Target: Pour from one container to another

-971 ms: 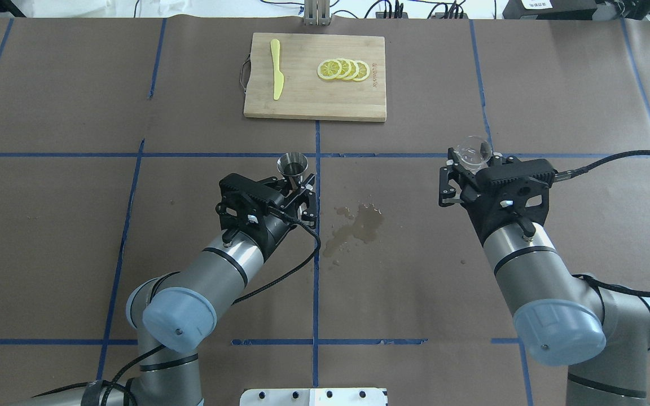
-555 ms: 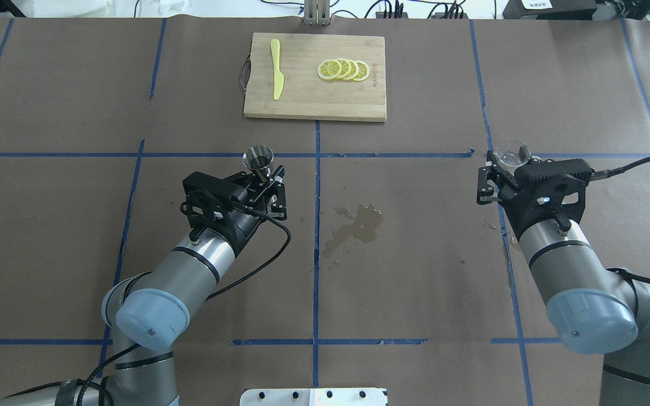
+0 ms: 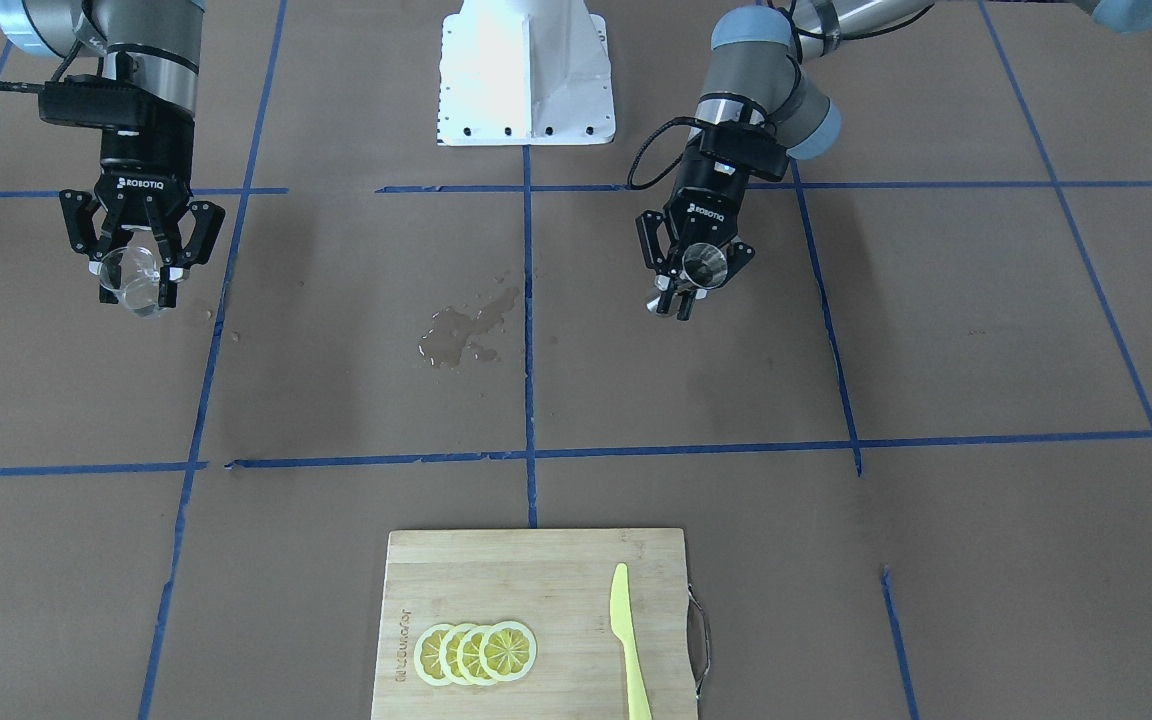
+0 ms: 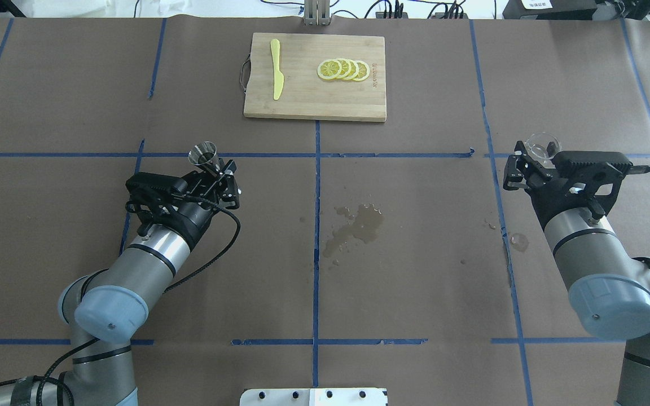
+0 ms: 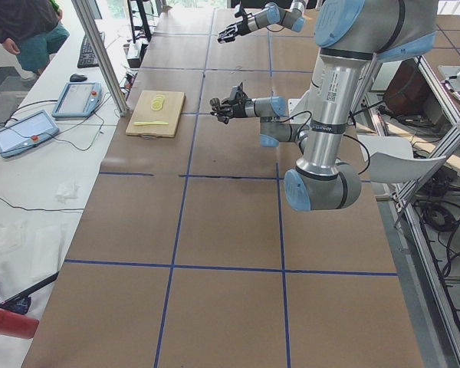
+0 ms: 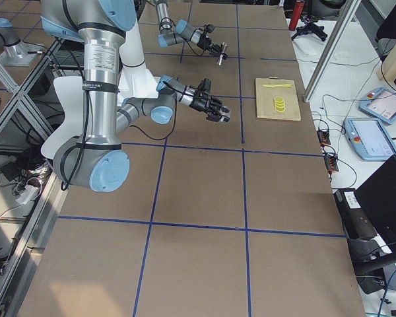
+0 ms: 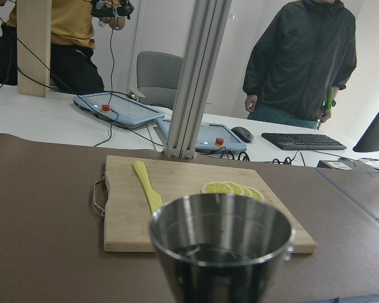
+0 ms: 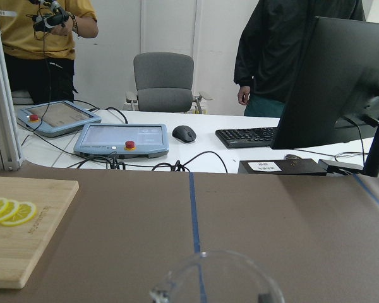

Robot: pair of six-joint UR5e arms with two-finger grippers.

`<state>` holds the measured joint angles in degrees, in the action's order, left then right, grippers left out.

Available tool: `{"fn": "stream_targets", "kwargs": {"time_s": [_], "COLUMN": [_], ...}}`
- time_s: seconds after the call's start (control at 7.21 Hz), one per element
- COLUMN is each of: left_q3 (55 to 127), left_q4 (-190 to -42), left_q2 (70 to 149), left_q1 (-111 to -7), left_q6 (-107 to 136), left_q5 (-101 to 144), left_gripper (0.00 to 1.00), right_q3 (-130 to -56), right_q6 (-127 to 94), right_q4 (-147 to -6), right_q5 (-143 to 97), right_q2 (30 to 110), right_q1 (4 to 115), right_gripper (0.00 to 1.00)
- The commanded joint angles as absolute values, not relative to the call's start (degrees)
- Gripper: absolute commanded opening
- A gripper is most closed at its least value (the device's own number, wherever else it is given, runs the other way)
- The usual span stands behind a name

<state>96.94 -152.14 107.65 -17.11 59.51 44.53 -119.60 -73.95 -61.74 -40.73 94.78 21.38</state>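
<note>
Well, my left claw is clenched on the steel jigger, which stands mouth up at centre left of the overhead frame. My right claw grasps the clear glass cup near the right edge, well apart from the jigger. Between them, near the middle of the table, lies a wet puddle. At top centre sits a cutting board with lemon slices and a yellow knife

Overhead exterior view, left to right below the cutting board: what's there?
Shiny steel hourglass jigger in left gripper → wet spill patch → small clear glass cup in right gripper.
</note>
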Motion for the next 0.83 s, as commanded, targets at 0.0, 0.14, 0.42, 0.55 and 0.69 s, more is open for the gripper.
{"fn": "stream_targets", "kwargs": {"time_s": [0.0,0.14,0.42,0.55,0.69], "left_q3": [97.56,98.17,101.15,101.42,101.43], "left_q4": [-153.01,-155.28,-155.92,-155.92,-155.92], "left_q2": [103.91,101.02,95.74,95.37,95.36], "left_q1": [-18.80,-18.98,-19.51,-20.03,-20.65], "left_q6": [61.77,62.57,62.49,62.40,62.05], "left_q5": [43.77,43.07,41.40,41.40,41.40], "left_gripper": [0.00,0.00,0.00,0.00,0.00], "right_q3": [-115.77,-115.32,-115.22,-114.35,-112.08], "right_q6": [-81.27,-81.39,-82.43,-86.62,-88.05], "right_q4": [-61.70,-61.70,-61.79,-62.05,-62.05], "right_q5": [-40.87,-40.52,-40.52,-39.82,-35.90], "right_q2": [95.27,95.36,95.45,95.45,95.45], "right_q1": [21.45,21.27,19.87,17.51,14.36], "right_gripper": [0.00,0.00,0.00,0.00,0.00]}}
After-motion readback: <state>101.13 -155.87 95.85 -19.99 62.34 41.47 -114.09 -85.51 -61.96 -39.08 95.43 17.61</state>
